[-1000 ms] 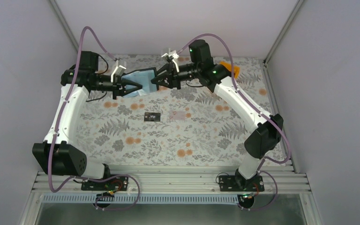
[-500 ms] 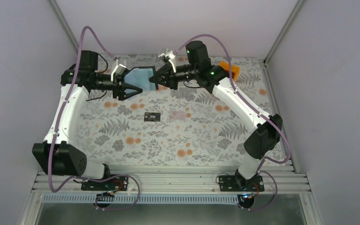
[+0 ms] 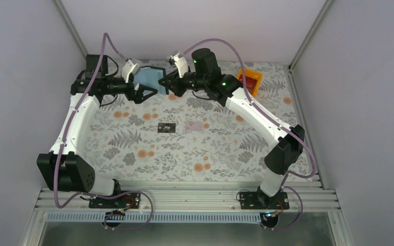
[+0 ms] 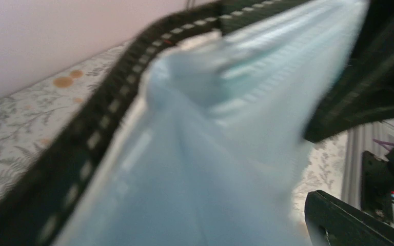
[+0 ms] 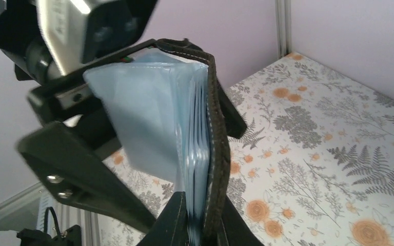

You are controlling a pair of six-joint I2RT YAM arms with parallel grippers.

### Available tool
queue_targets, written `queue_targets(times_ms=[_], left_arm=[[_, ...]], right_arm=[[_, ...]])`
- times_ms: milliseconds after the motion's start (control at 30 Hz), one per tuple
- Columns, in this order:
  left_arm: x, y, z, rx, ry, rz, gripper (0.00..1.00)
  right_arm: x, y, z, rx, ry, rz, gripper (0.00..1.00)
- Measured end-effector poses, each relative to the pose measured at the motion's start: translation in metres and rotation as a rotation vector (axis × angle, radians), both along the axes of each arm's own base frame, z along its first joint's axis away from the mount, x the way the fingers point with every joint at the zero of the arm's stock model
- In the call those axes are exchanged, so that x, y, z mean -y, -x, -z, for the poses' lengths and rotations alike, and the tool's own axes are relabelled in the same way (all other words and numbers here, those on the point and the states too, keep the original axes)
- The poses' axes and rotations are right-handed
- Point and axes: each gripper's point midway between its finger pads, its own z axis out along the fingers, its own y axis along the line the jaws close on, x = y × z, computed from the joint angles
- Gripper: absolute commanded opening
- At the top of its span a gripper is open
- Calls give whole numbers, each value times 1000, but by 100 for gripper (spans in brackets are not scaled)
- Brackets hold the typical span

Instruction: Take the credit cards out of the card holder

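Cards nearest: black card (image 3: 166,127) and pale pink card (image 3: 197,125) lie apart on the floral table (image 3: 225,148). Beyond, aloft, the right gripper (image 5: 201,225) pinches the card holder (image 5: 216,133) by its edge; the left gripper (image 3: 149,85) is spread around its clear sleeve (image 5: 133,118). Farthest sits the orange bin (image 3: 250,81).

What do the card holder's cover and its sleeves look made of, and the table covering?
The card holder has a matte black cover, likely leather or faux leather, with pale stitching along its edge. The sleeves look like soft, clear bluish plastic: slightly glossy, and bending where they fan out. The table covering is a matte sheet with a floral print; whether it is fabric or vinyl cannot be told.
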Motion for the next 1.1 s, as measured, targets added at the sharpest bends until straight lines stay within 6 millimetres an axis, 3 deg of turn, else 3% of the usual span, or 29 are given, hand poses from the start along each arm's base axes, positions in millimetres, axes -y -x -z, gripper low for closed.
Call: queue_targets(times_ms=[200, 500, 667, 833, 1100], left_arm=[[-9, -15, 4, 7, -46, -87, 97], [-11, -16, 8, -6, -63, -109, 33], [-6, -9, 4, 2, -42, -66, 6], [-2, 1, 0, 1, -10, -6, 2], [9, 23, -7, -3, 60, 113, 2]], right_arm=[[-13, 2, -3, -6, -12, -16, 4], [-9, -7, 2, -6, -8, -25, 4], [0, -8, -1, -20, -28, -71, 5], [8, -4, -3, -24, -48, -139, 34], [32, 7, -15, 18, -76, -201, 56]])
